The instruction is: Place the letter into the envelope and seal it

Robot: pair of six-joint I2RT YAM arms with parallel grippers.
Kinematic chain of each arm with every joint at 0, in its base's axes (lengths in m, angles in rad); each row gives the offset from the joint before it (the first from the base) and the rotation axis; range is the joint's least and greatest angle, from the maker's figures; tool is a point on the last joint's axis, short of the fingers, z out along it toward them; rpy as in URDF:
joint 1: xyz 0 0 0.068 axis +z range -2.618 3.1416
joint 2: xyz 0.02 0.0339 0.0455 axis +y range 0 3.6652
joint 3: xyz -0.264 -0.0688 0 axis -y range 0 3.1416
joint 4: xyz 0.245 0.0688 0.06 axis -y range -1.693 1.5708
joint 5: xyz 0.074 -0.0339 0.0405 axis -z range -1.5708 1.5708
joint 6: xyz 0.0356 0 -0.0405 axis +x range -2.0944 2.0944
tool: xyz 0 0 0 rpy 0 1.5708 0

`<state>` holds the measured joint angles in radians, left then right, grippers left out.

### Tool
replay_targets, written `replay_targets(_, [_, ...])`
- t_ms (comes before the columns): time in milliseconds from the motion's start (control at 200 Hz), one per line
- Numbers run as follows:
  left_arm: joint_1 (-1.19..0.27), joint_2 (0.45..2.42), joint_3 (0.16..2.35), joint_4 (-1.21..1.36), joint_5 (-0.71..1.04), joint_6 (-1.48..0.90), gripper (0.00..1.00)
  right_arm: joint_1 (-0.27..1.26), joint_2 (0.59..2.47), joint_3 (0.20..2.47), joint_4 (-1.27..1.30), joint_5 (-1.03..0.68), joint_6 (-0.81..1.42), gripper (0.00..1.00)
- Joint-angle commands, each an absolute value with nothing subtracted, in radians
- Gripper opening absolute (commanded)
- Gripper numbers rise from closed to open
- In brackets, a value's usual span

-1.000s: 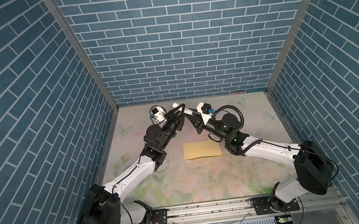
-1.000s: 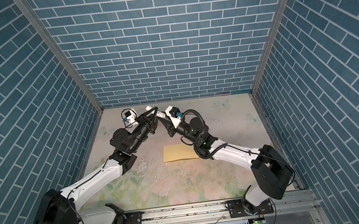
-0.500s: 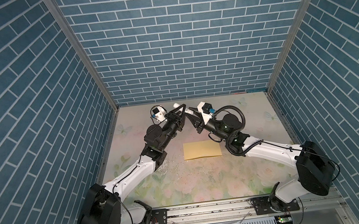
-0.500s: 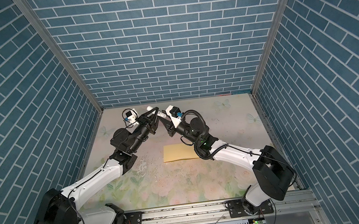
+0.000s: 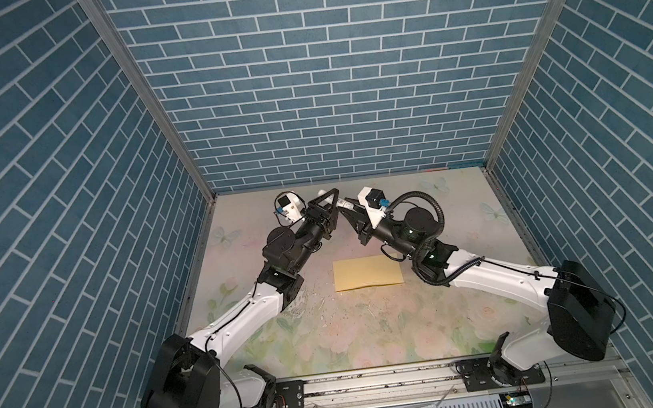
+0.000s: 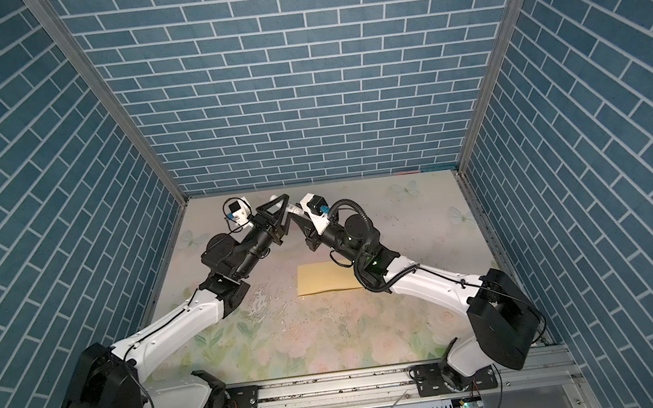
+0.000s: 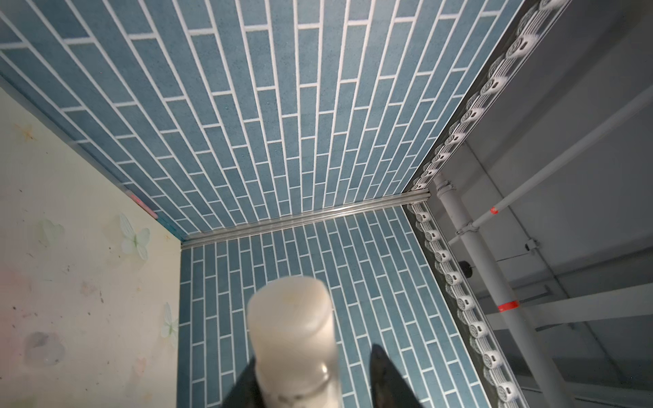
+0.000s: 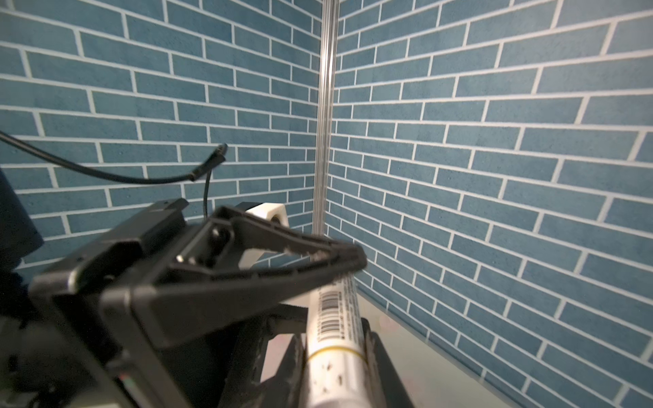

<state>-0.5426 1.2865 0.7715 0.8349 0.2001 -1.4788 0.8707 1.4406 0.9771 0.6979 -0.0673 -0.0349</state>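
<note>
The left gripper (image 5: 330,197) is raised above the table (image 5: 373,333) near its back edge, with its tips pointing up and toward the right gripper. Its jaws stand parted. In the left wrist view the white cap end of a glue stick (image 7: 293,328) sits between them. It lies close against one finger (image 7: 243,383), while the other finger (image 7: 383,367) stands clear of it with a gap, so the gripper surrounds the stick without clamping it.

Tip to tip beside it, the right gripper (image 5: 349,206) is closed on the stick's printed barrel. The right wrist view shows a finger (image 8: 374,349) on each side, and the left gripper's black finger crosses over the stick's far end.

The envelope (image 5: 367,272) lies flat on the table, lower than both grippers and on their base side, touched by neither. In both top views the right arm overlaps the envelope's right end.
</note>
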Motion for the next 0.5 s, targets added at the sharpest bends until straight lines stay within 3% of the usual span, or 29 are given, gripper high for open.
replay_targets(0, [-0.513, 1.248, 0.767, 0.773, 0.234, -1.344, 0.65, 0.875, 1.365, 1.047, 0.541, 0.0, -0.099, 0.0])
replay_targets(135, [-0.478, 1.17, 0.781, 0.622, 0.26, -1.114, 0.78, 0.87, 1.292, 1.054, 0.332, 0.048, -0.107, 0.0])
replay_targets(250, [-0.477, 1.088, 0.838, 0.416, 0.291, -0.745, 0.86, 0.854, 1.247, 1.097, 0.128, 0.048, -0.071, 0.0])
replay_targets(495, [-0.497, 0.973, 0.872, 0.151, 0.362, -0.131, 0.9, 0.754, 1.212, 1.207, -0.236, -0.138, 0.082, 0.0])
